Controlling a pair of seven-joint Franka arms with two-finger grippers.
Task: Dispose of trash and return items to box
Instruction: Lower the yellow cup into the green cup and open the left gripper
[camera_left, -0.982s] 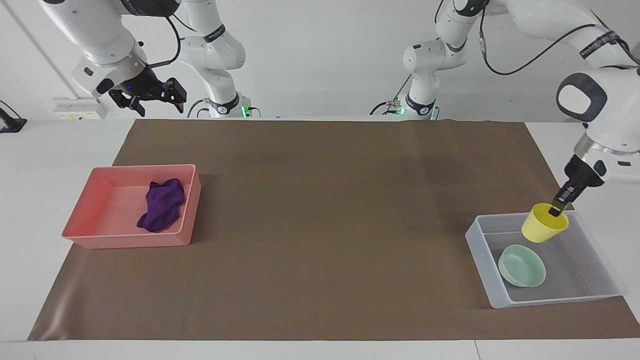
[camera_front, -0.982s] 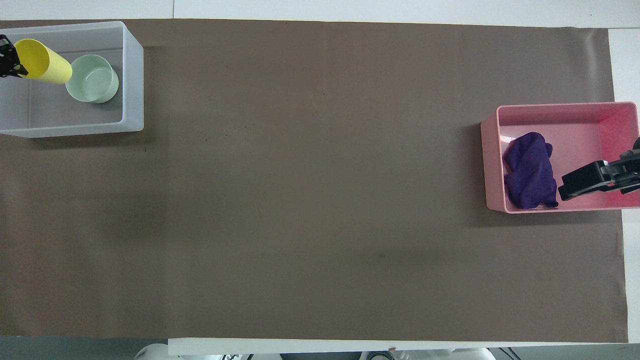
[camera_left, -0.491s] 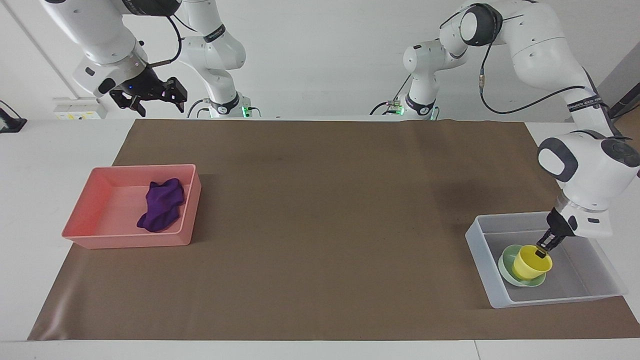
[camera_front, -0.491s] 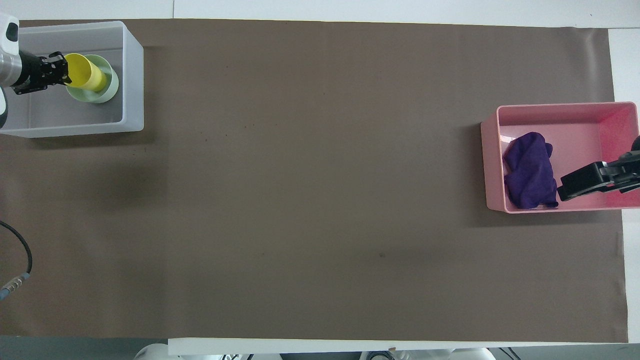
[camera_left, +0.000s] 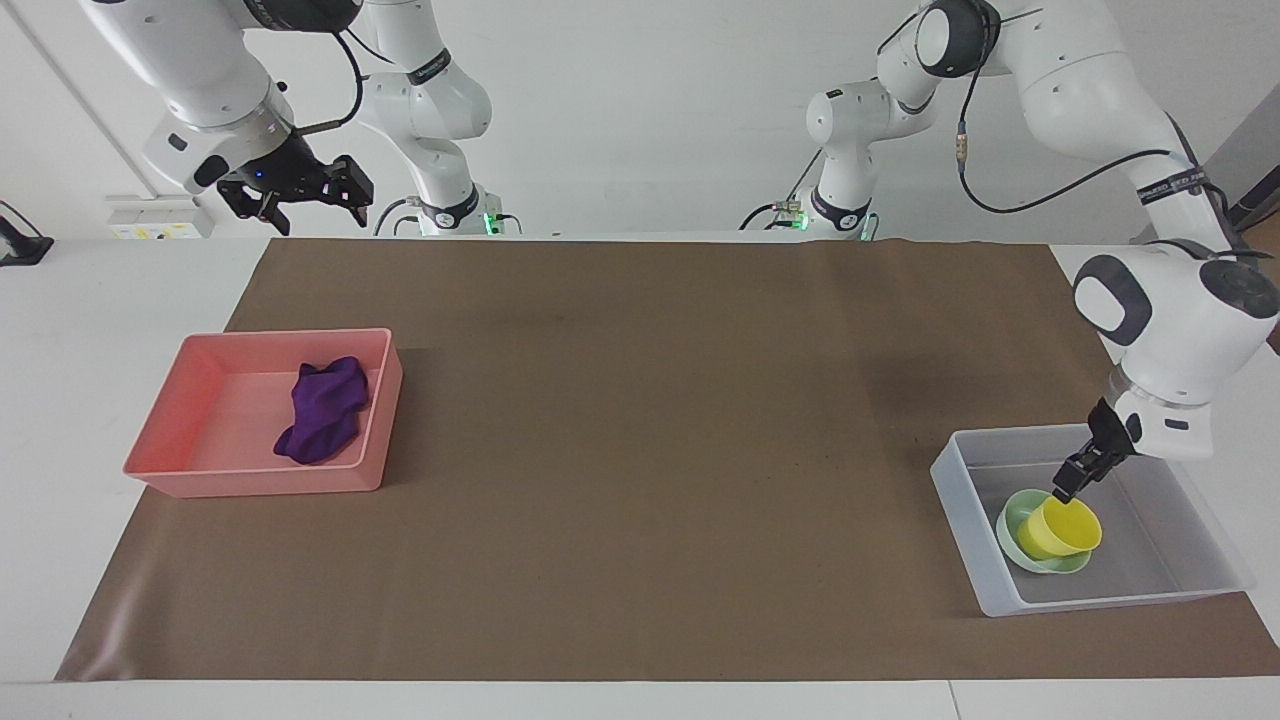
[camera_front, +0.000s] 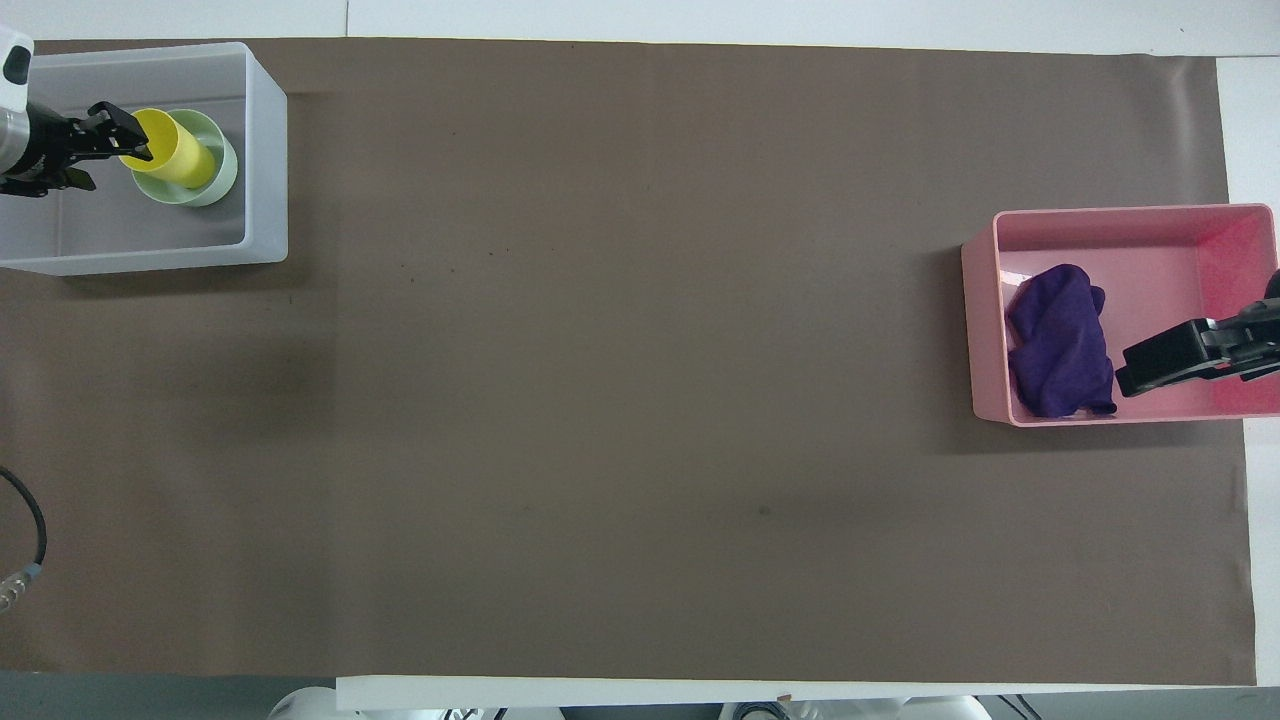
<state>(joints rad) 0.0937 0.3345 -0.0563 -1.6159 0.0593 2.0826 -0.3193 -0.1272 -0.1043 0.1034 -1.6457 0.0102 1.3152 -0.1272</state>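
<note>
The yellow cup (camera_left: 1066, 530) sits tilted in the mint-green bowl (camera_left: 1008, 527), which lies in the translucent box (camera_left: 1100, 598) at the left arm's end of the table. My left gripper (camera_left: 1066, 488) is open just above the cup's rim, on the side toward the left arm's end of the table. In the overhead view the cup (camera_front: 172, 160), the bowl (camera_front: 224, 168), the box (camera_front: 266, 150) and the left gripper (camera_front: 112, 165) show at the top corner. The purple rag (camera_left: 322, 410) lies in the pink tray (camera_left: 260, 480). My right gripper (camera_left: 312, 212) is open and raised, over the pink tray (camera_front: 1130, 215) beside the rag (camera_front: 1060, 340).
A brown mat (camera_left: 640, 450) covers most of the table, with white table surface around it. The pink tray stands at the right arm's end, the box at the left arm's end.
My left gripper brought the cup down from over the box's wall nearest the robots into the bowl, then let go and drew back a little. The right arm has stayed in place.
</note>
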